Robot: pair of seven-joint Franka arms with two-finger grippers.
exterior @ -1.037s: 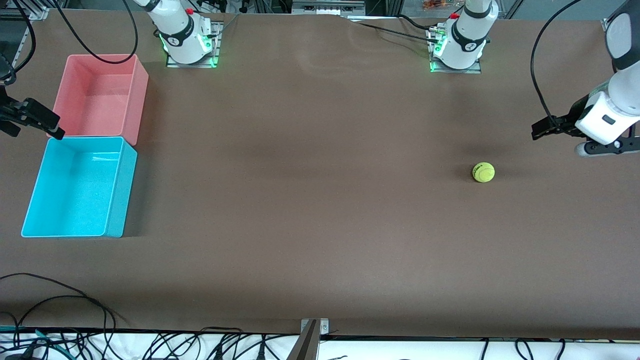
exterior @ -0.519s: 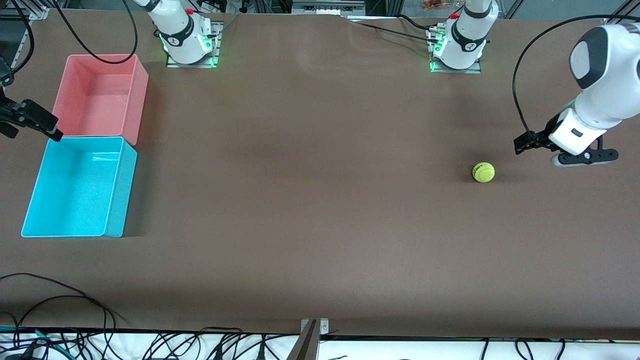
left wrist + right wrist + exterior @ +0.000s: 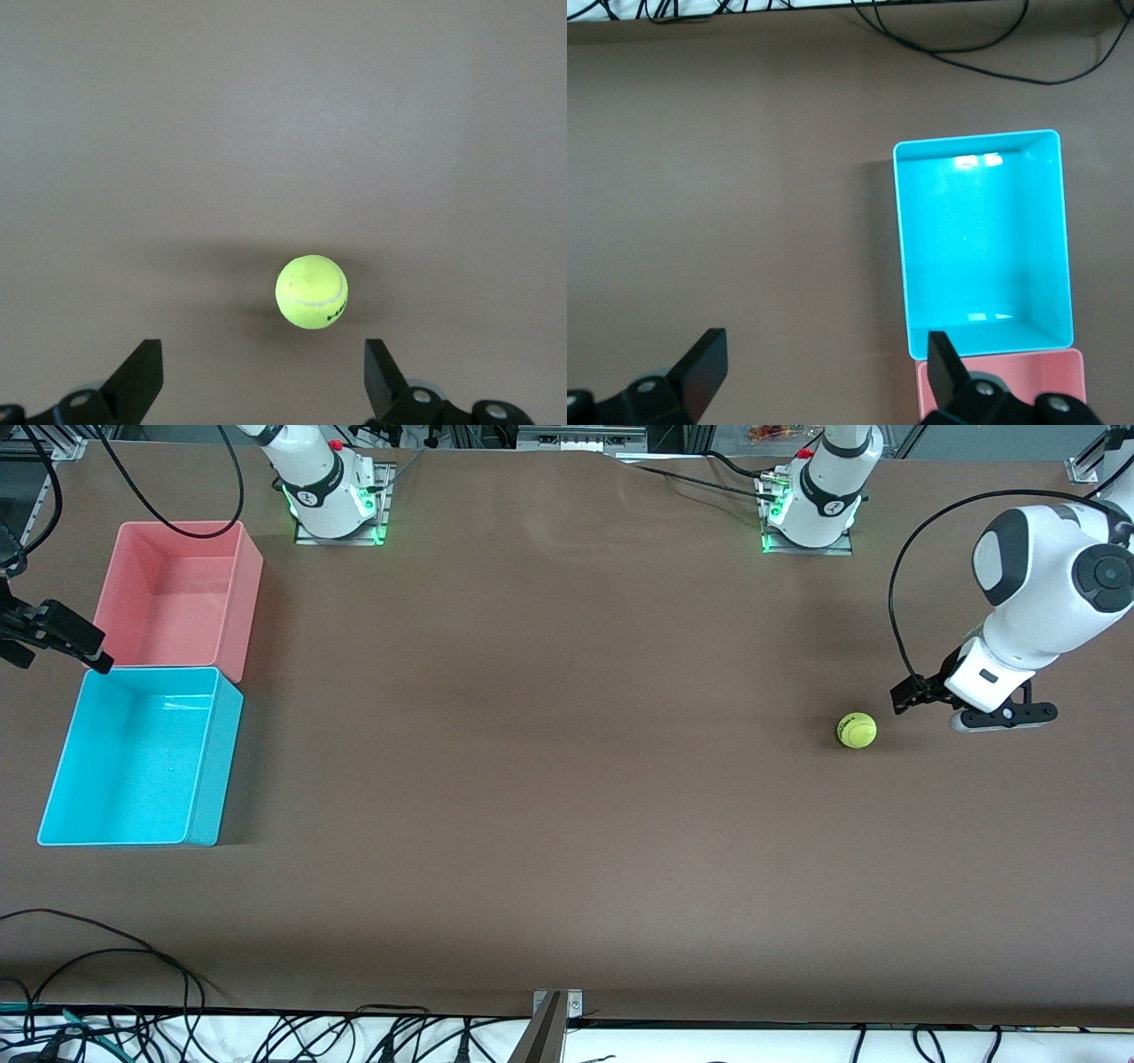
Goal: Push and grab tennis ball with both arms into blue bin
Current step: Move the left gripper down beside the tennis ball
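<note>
The tennis ball (image 3: 857, 730) lies on the table (image 3: 549, 779) toward the left arm's end, just beside the left gripper (image 3: 904, 696). The blue bin (image 3: 204, 753) sits at the right arm's end, touching the pink bin (image 3: 244, 602), nearer the front camera.

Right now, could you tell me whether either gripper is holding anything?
Nothing: the left gripper is open beside the ball; the right gripper waits open by the bins.

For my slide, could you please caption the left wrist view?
Open left claw facing the tennis ball on the brown table.
</note>
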